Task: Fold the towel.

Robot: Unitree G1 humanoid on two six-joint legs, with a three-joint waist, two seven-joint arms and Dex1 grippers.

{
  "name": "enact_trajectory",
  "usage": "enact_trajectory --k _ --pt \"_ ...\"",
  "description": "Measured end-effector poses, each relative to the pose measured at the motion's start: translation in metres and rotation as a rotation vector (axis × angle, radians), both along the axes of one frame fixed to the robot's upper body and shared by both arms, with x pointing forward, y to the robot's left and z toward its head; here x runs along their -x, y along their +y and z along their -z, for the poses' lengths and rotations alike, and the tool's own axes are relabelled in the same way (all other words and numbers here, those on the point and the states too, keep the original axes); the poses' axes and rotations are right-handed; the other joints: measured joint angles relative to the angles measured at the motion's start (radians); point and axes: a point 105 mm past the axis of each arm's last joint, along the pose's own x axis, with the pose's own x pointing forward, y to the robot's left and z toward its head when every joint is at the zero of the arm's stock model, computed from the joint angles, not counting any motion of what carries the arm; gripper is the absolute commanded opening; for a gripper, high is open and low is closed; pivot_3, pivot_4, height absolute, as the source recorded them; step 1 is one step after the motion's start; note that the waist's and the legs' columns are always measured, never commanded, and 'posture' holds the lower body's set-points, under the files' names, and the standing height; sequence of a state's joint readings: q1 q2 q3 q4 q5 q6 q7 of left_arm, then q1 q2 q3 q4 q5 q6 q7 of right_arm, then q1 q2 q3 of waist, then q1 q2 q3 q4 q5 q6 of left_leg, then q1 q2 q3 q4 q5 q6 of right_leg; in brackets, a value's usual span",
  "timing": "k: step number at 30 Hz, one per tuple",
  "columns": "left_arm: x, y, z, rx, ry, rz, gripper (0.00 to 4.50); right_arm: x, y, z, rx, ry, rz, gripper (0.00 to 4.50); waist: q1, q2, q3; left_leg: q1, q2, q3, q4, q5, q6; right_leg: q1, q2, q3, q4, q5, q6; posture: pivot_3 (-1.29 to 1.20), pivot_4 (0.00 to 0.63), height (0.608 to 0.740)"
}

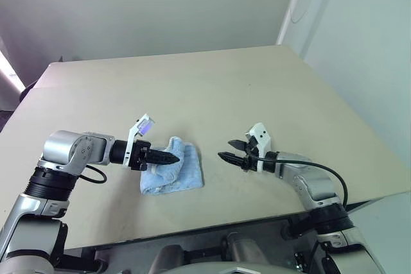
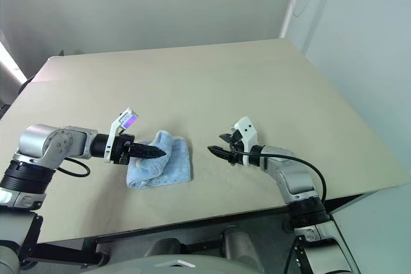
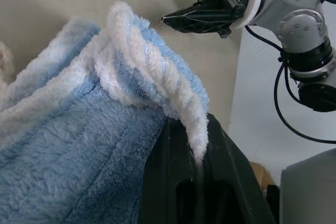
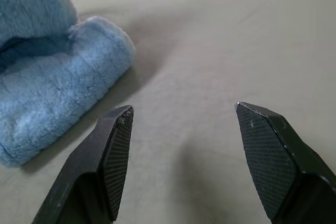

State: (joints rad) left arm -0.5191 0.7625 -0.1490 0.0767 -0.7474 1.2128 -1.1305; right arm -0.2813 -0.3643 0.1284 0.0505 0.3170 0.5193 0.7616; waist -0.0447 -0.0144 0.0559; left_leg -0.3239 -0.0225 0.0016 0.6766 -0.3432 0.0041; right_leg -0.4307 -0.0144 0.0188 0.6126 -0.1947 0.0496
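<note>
The towel (image 1: 174, 172) is a light blue fluffy cloth lying bunched and partly folded on the beige table (image 1: 212, 88), near its front edge. My left gripper (image 1: 172, 157) reaches in from the left over the towel and is shut on it. In the left wrist view its black fingers (image 3: 173, 182) pinch the towel's white stitched edge (image 3: 157, 77), lifting a fold. My right gripper (image 1: 225, 149) hovers just right of the towel, pointing at it, its jaws open and empty. In the right wrist view the towel (image 4: 47, 77) lies a short way beyond the open fingertips (image 4: 118, 140).
The tabletop stretches bare behind and to both sides of the towel. Its front edge (image 1: 212, 226) runs close below the grippers. A pale wall and a white corner post (image 1: 292, 4) stand behind the table.
</note>
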Motion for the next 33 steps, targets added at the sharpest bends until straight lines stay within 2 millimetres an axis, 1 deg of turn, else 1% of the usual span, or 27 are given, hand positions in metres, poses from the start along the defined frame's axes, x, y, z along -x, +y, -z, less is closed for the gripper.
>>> enact_trajectory --k 1,6,10,14,17,19,21,25,26,28,33 --pt "0.001 -0.001 0.000 0.009 0.002 0.007 0.77 -0.001 -0.001 0.000 0.001 -0.003 0.006 3.28 0.000 0.000 0.000 0.000 0.000 0.000 0.000 0.000 0.000 0.000 0.000 0.000 0.000 0.000 0.000 0.00 0.000 0.740" --pt "0.006 -0.004 0.005 0.033 0.015 0.023 2.49 0.000 -0.004 0.002 0.007 0.002 0.022 3.28 0.001 0.000 0.000 0.000 0.000 0.000 0.000 0.000 0.000 0.000 0.000 0.000 0.000 0.000 0.000 0.00 0.000 0.740" --pt "0.009 -0.006 0.004 0.037 0.001 0.034 3.92 0.000 -0.006 0.003 0.013 0.003 0.029 3.28 0.001 0.000 0.000 0.000 0.000 0.000 0.000 0.000 0.000 0.000 0.000 0.000 0.000 0.000 0.000 0.00 0.000 0.740" --pt "0.003 -0.001 -0.011 0.069 -0.080 0.014 3.92 0.000 -0.006 0.003 0.013 0.003 0.030 3.28 0.000 0.000 0.000 0.000 0.000 0.000 0.000 0.000 0.000 0.000 0.000 0.000 0.000 0.000 0.000 0.00 0.000 0.740" --pt "-0.001 0.003 -0.030 0.104 -0.203 -0.003 3.92 0.000 -0.006 0.002 0.010 0.001 0.026 3.28 0.000 0.000 0.000 0.000 0.000 0.000 0.000 0.000 0.000 0.000 0.000 0.000 0.000 0.000 0.000 0.00 0.000 0.740" --pt "-0.001 0.006 -0.036 0.104 -0.280 -0.005 3.92 0.001 -0.005 0.001 0.000 0.000 0.016 3.28 0.000 0.000 0.000 0.000 0.000 0.000 0.000 0.000 0.000 0.000 0.000 0.001 0.000 0.000 0.000 0.00 0.000 0.740" --pt "-0.002 0.008 -0.036 0.100 -0.367 -0.016 3.92 -0.001 -0.004 -0.005 -0.020 -0.009 0.004 3.28 0.001 0.000 0.000 0.000 0.000 0.000 0.000 0.000 0.000 0.000 0.000 0.001 0.000 0.000 0.000 0.00 0.000 0.740" --pt "-0.002 0.018 -0.024 0.019 -0.561 -0.005 3.92 -0.004 -0.002 -0.019 -0.036 -0.047 -0.038 3.28 0.002 0.000 0.000 0.001 0.001 0.000 0.000 0.000 0.000 0.001 0.000 0.001 0.000 0.000 -0.001 0.00 0.000 0.740" --pt "-0.001 0.017 -0.021 0.012 -0.599 0.008 3.92 -0.006 -0.002 -0.022 -0.033 -0.056 -0.044 3.28 0.003 0.000 0.000 0.001 0.001 0.000 0.000 0.000 0.000 0.001 0.000 0.001 0.000 0.000 -0.001 0.00 0.000 0.740" --pt "0.003 0.013 -0.012 0.014 -0.647 0.037 3.92 -0.009 -0.001 -0.028 -0.031 -0.078 -0.057 3.28 0.004 0.000 0.000 0.001 0.000 0.001 0.000 0.000 0.000 0.001 0.000 0.001 0.000 0.000 -0.001 0.00 0.000 0.740" --pt "-0.001 -0.004 0.014 0.031 -0.690 0.025 3.92 -0.013 0.003 -0.038 -0.026 -0.123 -0.075 3.28 0.012 0.000 0.000 0.000 0.000 0.001 0.002 0.000 0.000 0.002 -0.001 0.000 -0.001 0.000 0.000 0.00 0.000 0.740"
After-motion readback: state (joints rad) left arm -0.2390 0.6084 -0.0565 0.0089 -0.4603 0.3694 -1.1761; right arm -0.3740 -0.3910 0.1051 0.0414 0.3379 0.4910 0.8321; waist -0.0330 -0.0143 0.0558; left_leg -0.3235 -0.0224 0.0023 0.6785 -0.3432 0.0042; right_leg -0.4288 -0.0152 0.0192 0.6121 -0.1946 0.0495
